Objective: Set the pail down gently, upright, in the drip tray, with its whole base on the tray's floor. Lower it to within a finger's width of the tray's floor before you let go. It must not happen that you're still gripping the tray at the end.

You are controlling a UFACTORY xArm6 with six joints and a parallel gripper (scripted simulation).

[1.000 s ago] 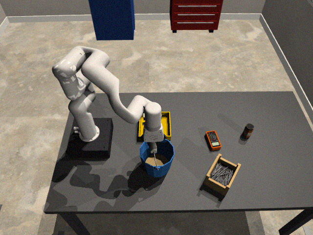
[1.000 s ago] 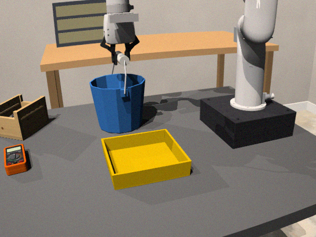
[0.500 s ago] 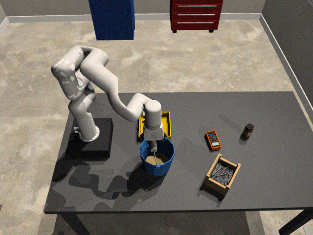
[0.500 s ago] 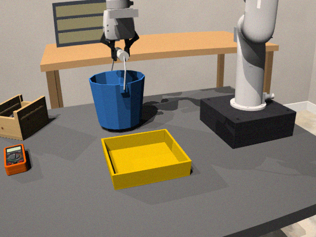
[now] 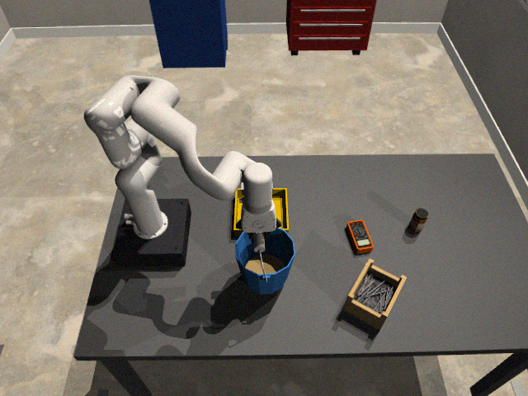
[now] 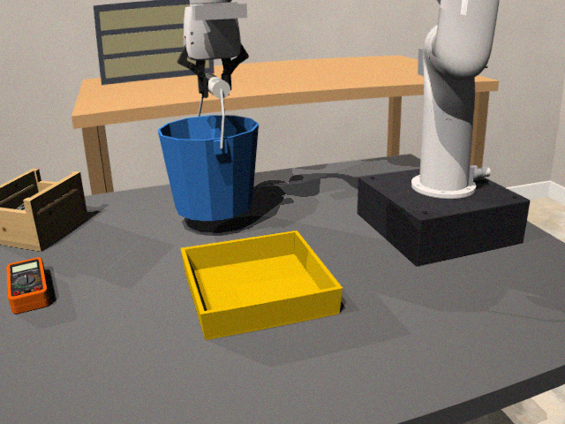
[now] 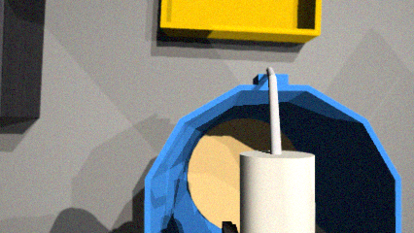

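The blue pail (image 6: 208, 166) (image 5: 264, 264) hangs upright a little above the dark table, with a tan floor inside. Its wire handle stands straight up to a white cylindrical grip (image 6: 217, 85). My gripper (image 6: 213, 87) is shut on that handle grip, straight above the pail. In the wrist view the grip (image 7: 277, 191) fills the lower middle, over the pail's open mouth (image 7: 272, 160). The yellow drip tray (image 6: 259, 281) lies flat on the table, apart from the pail, on its near side in the exterior view. It also shows behind the arm (image 5: 280, 207) and at the top of the wrist view (image 7: 240, 19).
An orange multimeter (image 5: 359, 235), a small brown jar (image 5: 417, 220) and a wooden crate of nails (image 5: 374, 294) lie right of the pail. The arm's black base block (image 6: 442, 214) stands beside the tray.
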